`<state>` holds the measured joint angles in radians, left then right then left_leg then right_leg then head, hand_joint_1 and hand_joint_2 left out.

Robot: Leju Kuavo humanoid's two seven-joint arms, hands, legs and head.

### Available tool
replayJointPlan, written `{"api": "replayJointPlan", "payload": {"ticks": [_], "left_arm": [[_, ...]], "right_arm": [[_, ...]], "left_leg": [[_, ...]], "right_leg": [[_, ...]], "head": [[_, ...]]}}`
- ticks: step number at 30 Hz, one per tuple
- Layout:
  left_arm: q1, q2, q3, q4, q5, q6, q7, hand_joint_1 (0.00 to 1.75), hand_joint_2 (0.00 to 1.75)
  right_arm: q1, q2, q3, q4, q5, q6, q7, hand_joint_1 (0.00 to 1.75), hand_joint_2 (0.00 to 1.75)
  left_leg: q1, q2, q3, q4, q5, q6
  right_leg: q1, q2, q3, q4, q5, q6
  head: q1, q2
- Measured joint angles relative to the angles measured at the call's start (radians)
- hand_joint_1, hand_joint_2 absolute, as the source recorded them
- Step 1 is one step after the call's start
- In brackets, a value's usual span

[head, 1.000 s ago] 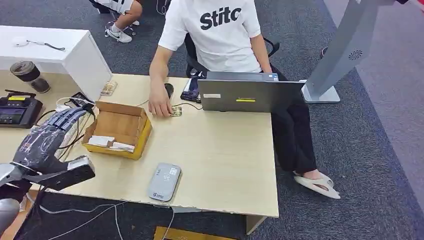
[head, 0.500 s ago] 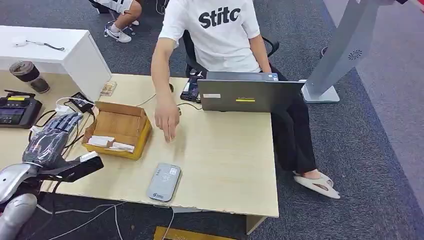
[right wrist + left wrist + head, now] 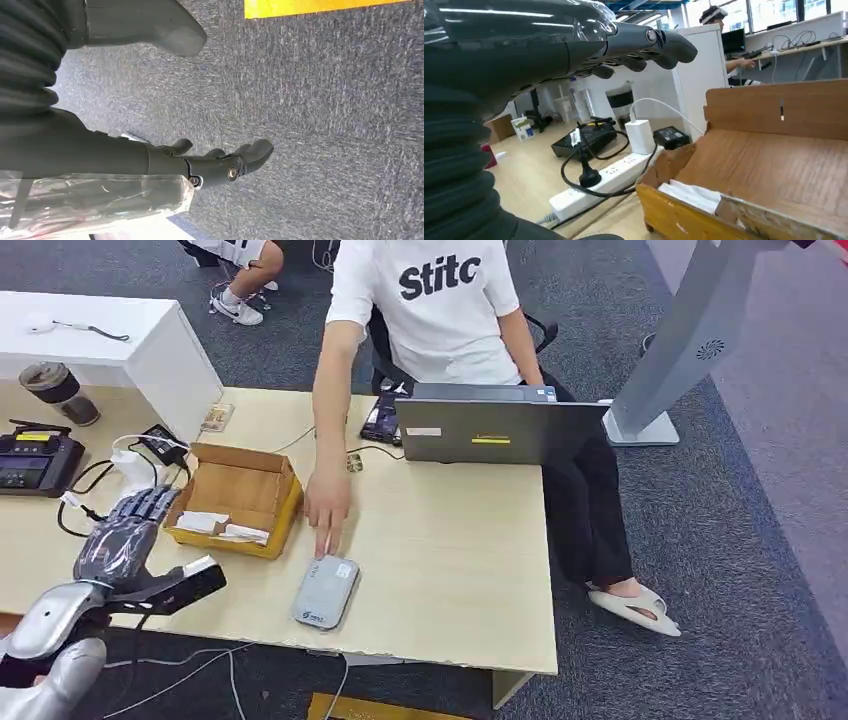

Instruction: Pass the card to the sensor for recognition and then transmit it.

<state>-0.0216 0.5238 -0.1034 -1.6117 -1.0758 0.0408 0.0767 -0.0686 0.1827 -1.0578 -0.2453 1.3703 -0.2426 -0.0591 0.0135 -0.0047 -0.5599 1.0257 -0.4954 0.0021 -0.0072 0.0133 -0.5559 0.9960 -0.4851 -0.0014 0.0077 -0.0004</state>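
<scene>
Worktop: pale wood-grain laminate, matt. Box: brown corrugated cardboard, rough. Sensor: smooth grey plastic. Left hand: dark glossy plastic under clear film. Floor: coarse grey carpet.

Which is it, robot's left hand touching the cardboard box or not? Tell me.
Apart. The head view shows bare table between the left hand and the cardboard box.

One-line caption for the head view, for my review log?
A seated person's hand touches the grey card reader on the desk, while the robot's empty left hand hovers beside the cardboard box.
</scene>
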Motion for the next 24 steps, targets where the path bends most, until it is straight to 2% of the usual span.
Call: {"api": "replayJointPlan", "payload": {"ticks": [6, 10, 15, 24], "left_arm": [[0.001, -0.031, -0.002, 0.06, 0.001, 0.026, -0.023, 0.0, 1.75], [0.0, -0.043, -0.002, 0.103, 0.024, 0.034, -0.058, 0.0, 1.75], [0.0, -0.057, -0.002, 0.135, 0.026, 0.079, -0.115, 0.0, 1.75], [0.0, -0.073, -0.002, 0.163, 0.024, 0.098, -0.132, 0.0, 1.75]], "right_arm": [[-0.001, 0.0, 0.003, 0.0, 0.017, 0.005, 0.002, 0.0, 1.75], [-0.001, 0.0, 0.005, 0.0, 0.019, 0.005, 0.002, 0.0, 1.75], [-0.002, 0.0, 0.01, 0.0, 0.033, 0.008, -0.001, 0.0, 1.75], [-0.002, 0.0, 0.018, 0.004, 0.036, 0.008, -0.001, 0.0, 1.75]], "left_leg": [[0.0, 0.0, 0.0, 0.0, 0.0, 0.0], [0.0, 0.0, 0.0, 0.0, 0.0, 0.0], [0.0, 0.0, 0.0, 0.0, 0.0, 0.0], [0.0, 0.0, 0.0, 0.0, 0.0, 0.0]], "right_leg": [[0.0, 0.0, 0.0, 0.0, 0.0, 0.0], [0.0, 0.0, 0.0, 0.0, 0.0, 0.0], [0.0, 0.0, 0.0, 0.0, 0.0, 0.0], [0.0, 0.0, 0.0, 0.0, 0.0, 0.0]], "head": [[0.0, 0.0], [0.0, 0.0], [0.0, 0.0], [0.0, 0.0]]}}
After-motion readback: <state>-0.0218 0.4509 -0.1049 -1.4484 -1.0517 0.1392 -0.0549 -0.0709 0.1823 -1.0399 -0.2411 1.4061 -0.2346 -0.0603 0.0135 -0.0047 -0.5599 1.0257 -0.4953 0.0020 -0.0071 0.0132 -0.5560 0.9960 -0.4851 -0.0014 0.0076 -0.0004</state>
